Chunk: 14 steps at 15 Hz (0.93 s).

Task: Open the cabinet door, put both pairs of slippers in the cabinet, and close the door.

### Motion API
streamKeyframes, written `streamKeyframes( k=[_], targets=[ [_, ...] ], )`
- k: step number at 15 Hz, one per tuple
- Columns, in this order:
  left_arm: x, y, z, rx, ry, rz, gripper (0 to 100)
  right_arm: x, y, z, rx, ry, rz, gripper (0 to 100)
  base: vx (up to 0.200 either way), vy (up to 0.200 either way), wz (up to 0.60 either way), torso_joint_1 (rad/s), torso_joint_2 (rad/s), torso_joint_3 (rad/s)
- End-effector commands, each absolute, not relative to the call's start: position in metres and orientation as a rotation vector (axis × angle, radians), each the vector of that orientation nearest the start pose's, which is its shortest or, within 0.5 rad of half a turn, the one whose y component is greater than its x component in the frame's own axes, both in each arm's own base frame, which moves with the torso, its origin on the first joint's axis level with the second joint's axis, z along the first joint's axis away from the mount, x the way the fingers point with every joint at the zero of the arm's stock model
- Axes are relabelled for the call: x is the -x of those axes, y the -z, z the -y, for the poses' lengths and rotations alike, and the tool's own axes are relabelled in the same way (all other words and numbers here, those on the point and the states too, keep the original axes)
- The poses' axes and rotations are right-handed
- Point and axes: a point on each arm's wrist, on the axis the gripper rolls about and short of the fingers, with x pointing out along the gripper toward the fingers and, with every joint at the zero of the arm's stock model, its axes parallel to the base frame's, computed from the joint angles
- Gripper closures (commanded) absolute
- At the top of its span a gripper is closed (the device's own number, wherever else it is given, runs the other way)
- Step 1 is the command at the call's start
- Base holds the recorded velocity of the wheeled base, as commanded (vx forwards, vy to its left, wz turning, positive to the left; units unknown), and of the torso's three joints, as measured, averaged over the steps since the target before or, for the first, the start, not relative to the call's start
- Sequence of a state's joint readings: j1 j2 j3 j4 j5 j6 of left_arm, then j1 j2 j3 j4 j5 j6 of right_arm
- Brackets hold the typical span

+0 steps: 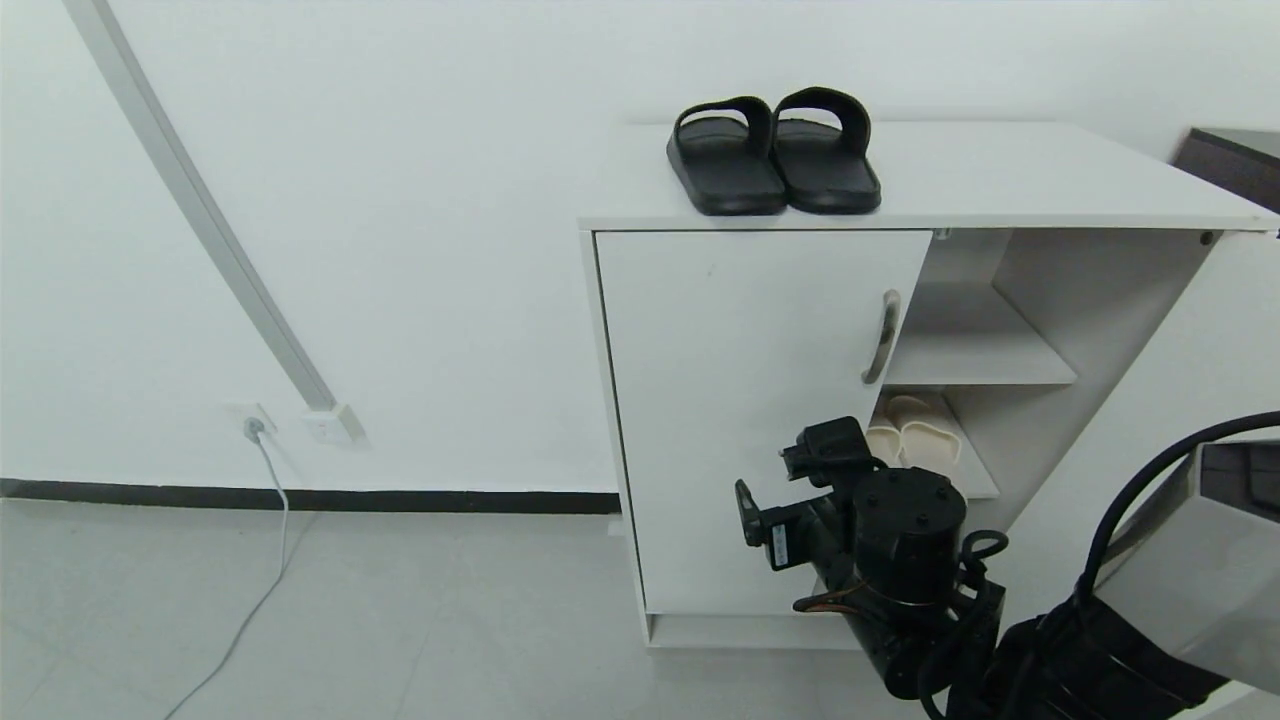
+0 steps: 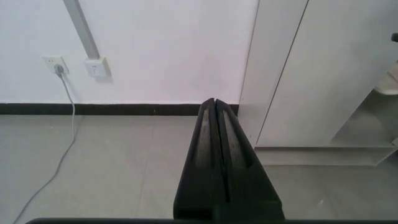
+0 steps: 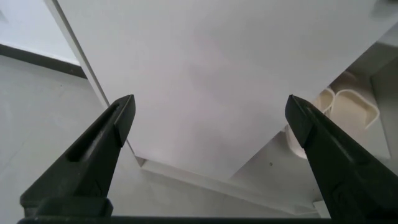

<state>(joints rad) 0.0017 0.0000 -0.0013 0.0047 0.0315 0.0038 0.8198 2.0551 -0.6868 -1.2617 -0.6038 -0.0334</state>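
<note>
Right gripper [image 3: 209,102]: your jaws stand wide and empty, low before the closed left door [image 1: 740,400] of the white wooden cabinet [image 1: 1050,170].
Left gripper [image 2: 214,106]: jaws pressed together on nothing, aimed at the grey tiled floor [image 2: 112,168] off the cabinet's left side.
Cream rubber slippers [image 1: 912,430]: one pair lies on the lower shelf, just right of the right jaws.
Black rubber slippers [image 1: 775,155]: side by side at the cabinet top's front edge, well above the right jaws, long axis front to back, heels toward you.
Open right door [image 1: 1180,360]: swung out.
Judgement: the right arm is nearer; you likely need to raise it.
</note>
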Motion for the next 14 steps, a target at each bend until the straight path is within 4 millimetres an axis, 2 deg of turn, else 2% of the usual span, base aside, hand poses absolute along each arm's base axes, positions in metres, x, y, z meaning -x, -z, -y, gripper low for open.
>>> streamKeyframes(
  k=[1,14],
  targets=[
    [0.0228,-0.0755,-0.0007,-0.003,-0.032,-0.005,100,-0.2461,-0.0975,-0.2454,0.106,-0.218,-0.080,0,0.000,0.000,0.00,0.159,-0.47,-0.330],
    [0.0229,-0.0754,-0.0006,-0.005,-0.029,-0.003,100,-0.2448,-0.0979,-0.2455,0.117,-0.221,-0.079,0,0.000,0.000,0.00,0.194,-0.51,-0.317]
  ],
)
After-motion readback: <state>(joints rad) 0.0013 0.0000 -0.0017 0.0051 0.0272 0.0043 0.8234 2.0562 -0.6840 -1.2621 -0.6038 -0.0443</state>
